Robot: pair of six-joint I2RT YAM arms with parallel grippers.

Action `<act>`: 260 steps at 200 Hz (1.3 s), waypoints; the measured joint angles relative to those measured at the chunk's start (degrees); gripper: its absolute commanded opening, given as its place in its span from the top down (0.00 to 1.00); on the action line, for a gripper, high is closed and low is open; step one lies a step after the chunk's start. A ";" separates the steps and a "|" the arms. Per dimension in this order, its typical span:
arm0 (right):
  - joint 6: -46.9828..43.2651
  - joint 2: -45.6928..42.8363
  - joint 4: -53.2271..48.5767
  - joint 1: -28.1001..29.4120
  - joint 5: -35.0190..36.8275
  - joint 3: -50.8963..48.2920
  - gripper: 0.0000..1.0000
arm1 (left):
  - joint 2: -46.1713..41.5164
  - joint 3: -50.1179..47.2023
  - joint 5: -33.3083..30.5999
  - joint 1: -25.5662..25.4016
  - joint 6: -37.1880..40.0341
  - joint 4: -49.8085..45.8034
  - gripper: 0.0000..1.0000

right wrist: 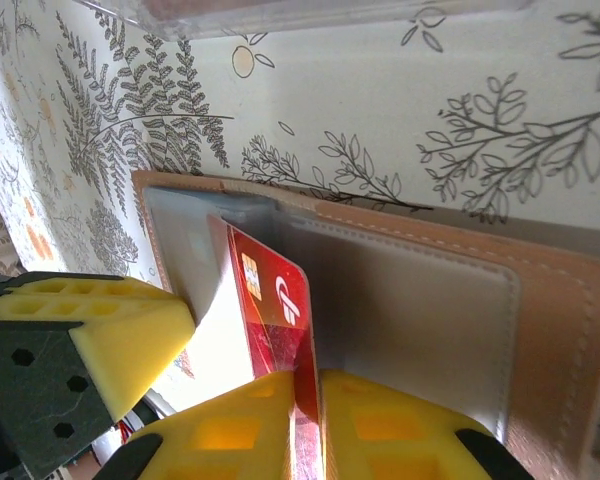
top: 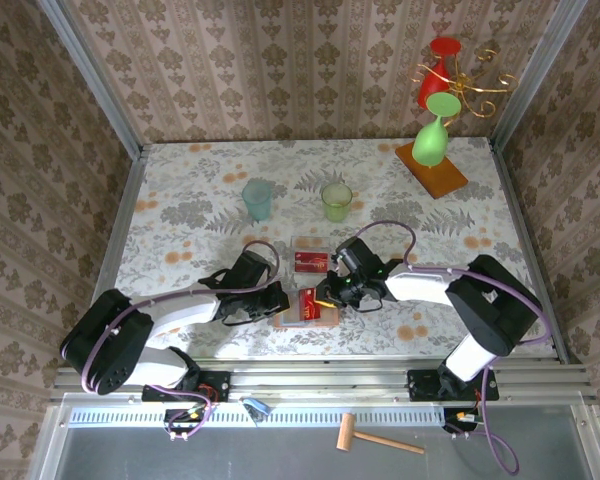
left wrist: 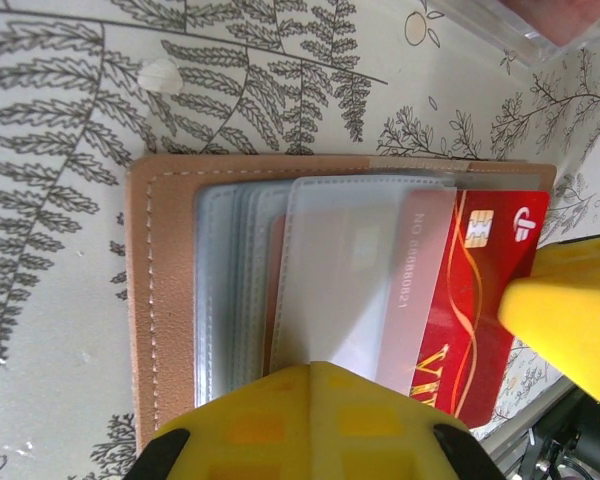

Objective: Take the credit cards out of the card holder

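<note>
Nearest you, a wooden mallet (top: 378,437) lay on the metal ledge (top: 130,440) in front of the arm bases. Just beyond it, the card holder (left wrist: 165,300) lay open and flat on the patterned table (top: 180,230) near its front edge, between your two grippers. Your left gripper (left wrist: 310,390) was clenched shut, its yellow tips resting on the holder's clear pockets. Your right gripper (right wrist: 308,385) was pinching the edge of a red credit card (right wrist: 270,300) that stuck partway out of a pocket. Just behind the holder sat a clear tray (top: 311,243) with another red card in it, then a teal cup (top: 258,199) and a green cup (top: 336,201). Two goblets (top: 433,135) hung upside down from a rack at the far right corner.
</note>
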 measured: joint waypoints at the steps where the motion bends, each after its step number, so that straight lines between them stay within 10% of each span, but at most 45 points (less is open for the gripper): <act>1: -0.04 -0.04 -0.07 0.00 0.02 0.00 0.87 | 0.00 -0.02 -0.02 0.00 0.00 0.00 0.95; 260: 1.57 -5.11 -4.48 1.99 -0.13 0.00 0.89 | -1.11 -0.66 -0.15 0.00 -0.02 -0.72 0.95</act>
